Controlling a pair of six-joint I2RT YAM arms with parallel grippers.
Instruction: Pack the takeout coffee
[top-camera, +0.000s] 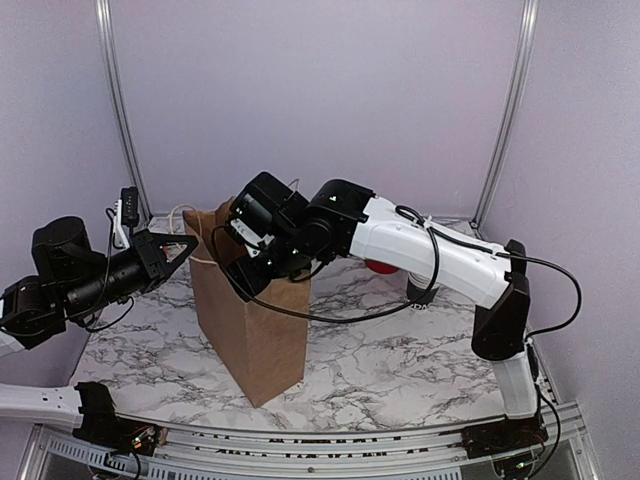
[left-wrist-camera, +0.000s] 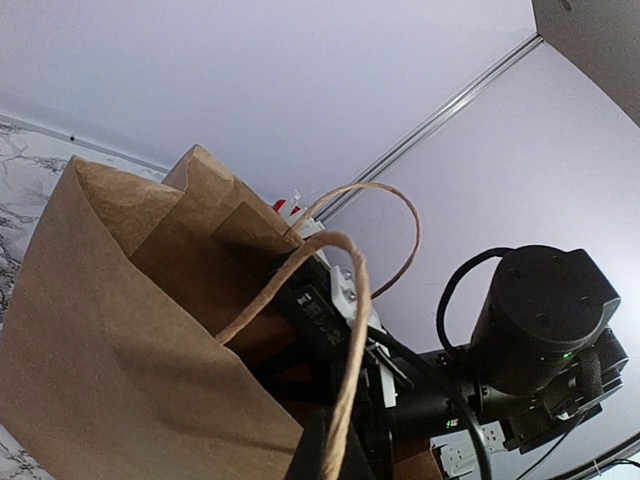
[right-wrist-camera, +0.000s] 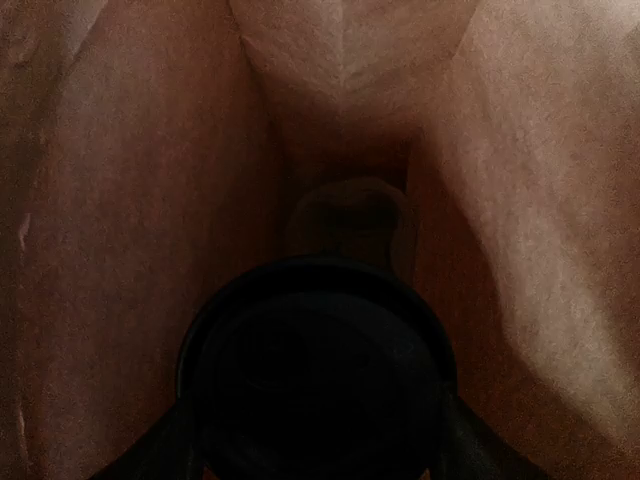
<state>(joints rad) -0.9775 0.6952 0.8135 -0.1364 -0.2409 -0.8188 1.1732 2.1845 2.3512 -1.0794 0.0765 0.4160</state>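
Note:
A brown paper bag (top-camera: 250, 330) stands upright on the marble table. My left gripper (top-camera: 188, 246) is at the bag's left top edge. In the left wrist view it (left-wrist-camera: 335, 455) is shut on the twisted paper handle (left-wrist-camera: 355, 330). My right arm reaches into the bag's mouth from the right, so its gripper is hidden in the top view. Down inside the bag walls (right-wrist-camera: 120, 200), the right wrist view shows the takeout coffee's round black lid (right-wrist-camera: 315, 350). My right gripper (right-wrist-camera: 315, 455) is shut on the cup, with dark fingers (right-wrist-camera: 150, 455) flanking both sides.
A red thing (top-camera: 380, 266) peeks out behind my right arm, with a dark object (top-camera: 420, 290) beside it. A white socket block (top-camera: 122, 215) shows at the lower right of the left wrist view. Metal frame posts (top-camera: 505, 110) rise at the back corners.

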